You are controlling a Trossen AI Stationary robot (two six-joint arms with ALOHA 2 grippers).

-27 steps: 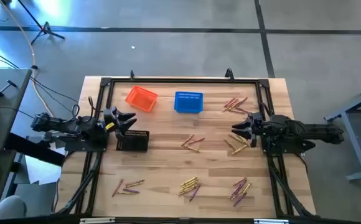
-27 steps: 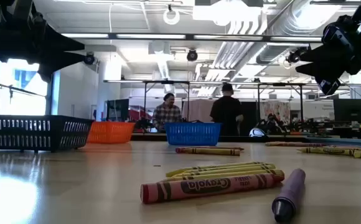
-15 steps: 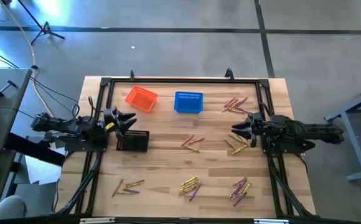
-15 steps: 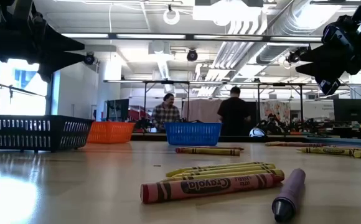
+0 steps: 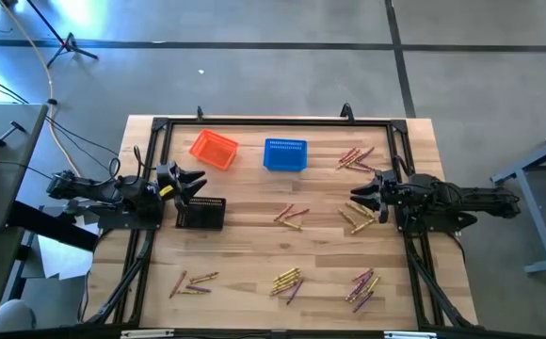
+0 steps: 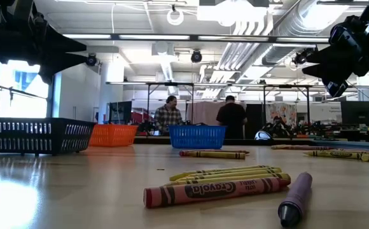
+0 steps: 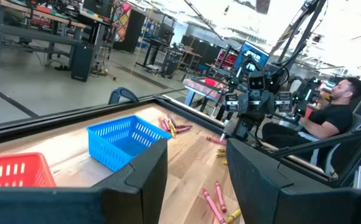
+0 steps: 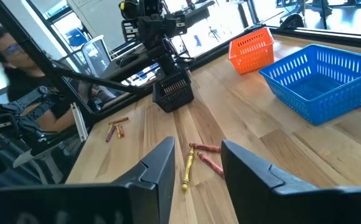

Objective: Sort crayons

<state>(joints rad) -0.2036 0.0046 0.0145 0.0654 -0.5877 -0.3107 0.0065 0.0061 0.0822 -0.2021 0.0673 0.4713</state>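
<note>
From above, we see the wooden worktop (image 5: 254, 240) with crayons (image 5: 288, 281) scattered in clusters across centre, right and lower frame. The left hand (image 5: 190, 179) hovers open at mid-left above a black basket (image 5: 201, 214); the right hand (image 5: 360, 195) hovers open at mid-right. An orange basket (image 5: 214, 149) and blue basket (image 5: 285, 155) sit near the top.

At worktop level, we see a purple crayon (image 6: 215, 190) lowest in the frame.

In both wrist views, we see the fingers parted, gripping nothing.
</note>
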